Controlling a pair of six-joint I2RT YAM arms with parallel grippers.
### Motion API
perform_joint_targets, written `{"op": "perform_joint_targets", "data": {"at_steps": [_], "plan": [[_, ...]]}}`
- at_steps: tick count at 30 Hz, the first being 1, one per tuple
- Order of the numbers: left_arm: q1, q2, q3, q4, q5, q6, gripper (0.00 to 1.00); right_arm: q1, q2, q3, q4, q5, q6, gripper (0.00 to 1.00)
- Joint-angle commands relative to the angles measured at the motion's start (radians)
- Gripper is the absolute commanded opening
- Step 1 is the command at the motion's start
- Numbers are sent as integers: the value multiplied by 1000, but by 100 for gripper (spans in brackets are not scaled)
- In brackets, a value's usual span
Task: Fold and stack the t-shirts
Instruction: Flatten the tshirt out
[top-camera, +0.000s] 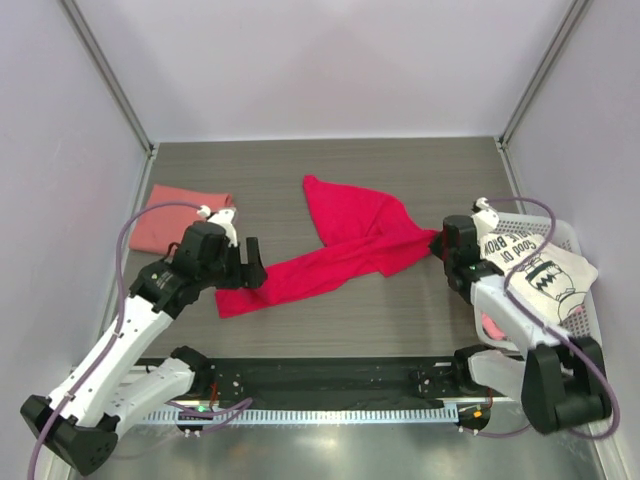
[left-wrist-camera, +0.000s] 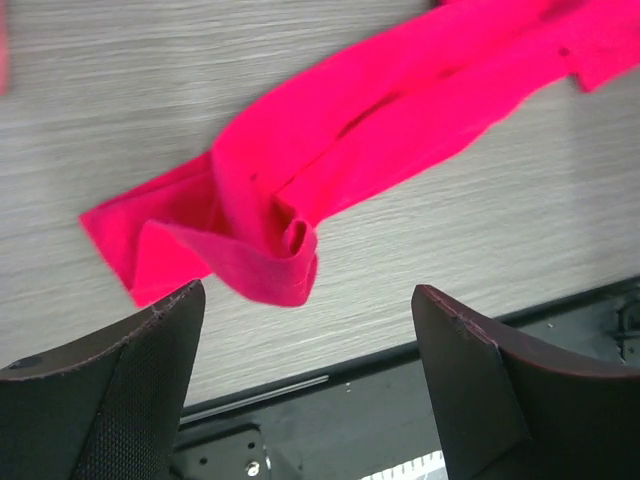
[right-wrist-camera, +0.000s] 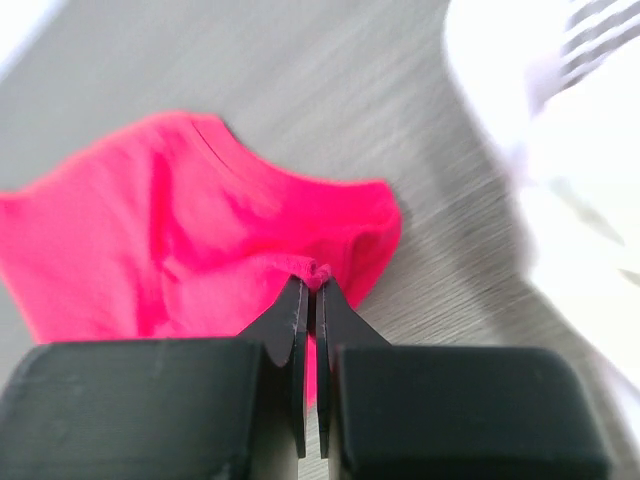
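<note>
Crimson t-shirt (top-camera: 340, 255) lies as crumpled band across middle of table (top-camera: 400, 170); right end pinched in clenched right gripper (right-wrist-camera: 310, 290); left gripper (left-wrist-camera: 308, 293) spread wide, empty, over left end. Salmon-pink t-shirt (top-camera: 178, 222) folded far left. White printed t-shirt (top-camera: 548, 268) in basket (top-camera: 588, 322), partly behind right arm

Standing in what's looking like a robotics lab test cell: plain panel walls (top-camera: 330, 60) and metal corner posts (top-camera: 109, 75) boxing in a wood-grain table (top-camera: 420, 165), left arm (top-camera: 110, 350) and right arm (top-camera: 505, 305) sitting bolted at its near edge, purple cables (top-camera: 122, 262) trailing.
</note>
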Motion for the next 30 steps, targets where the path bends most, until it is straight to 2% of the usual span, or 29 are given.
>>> {"op": "perform_joint_targets", "data": {"at_steps": [1,3,9,18,22,23,24,27,30], "plan": [[-8,4,58,-83,-116,-65,85,-16,-176,-6,-43,127,73,1],[-7,7,44,-100,-134,-105,85,-21,-280,3,-79,164,79,1],[-7,30,36,-114,-179,-131,86,-27,-407,127,-274,273,67,1],[-10,71,29,-109,-128,-139,86,-27,-467,150,-366,218,61,1],[-22,21,-28,-104,-84,-258,75,-29,-469,112,-366,201,67,1],[-40,2,-63,-107,-104,-307,67,-27,-469,107,-364,197,68,1],[-63,-24,-71,-121,-146,-374,66,-27,-466,102,-367,194,73,1],[-105,-62,-135,-130,-202,-447,66,-27,-463,83,-355,183,79,1],[-119,-46,-181,-101,-193,-492,64,-27,-463,66,-338,171,85,1]]}}
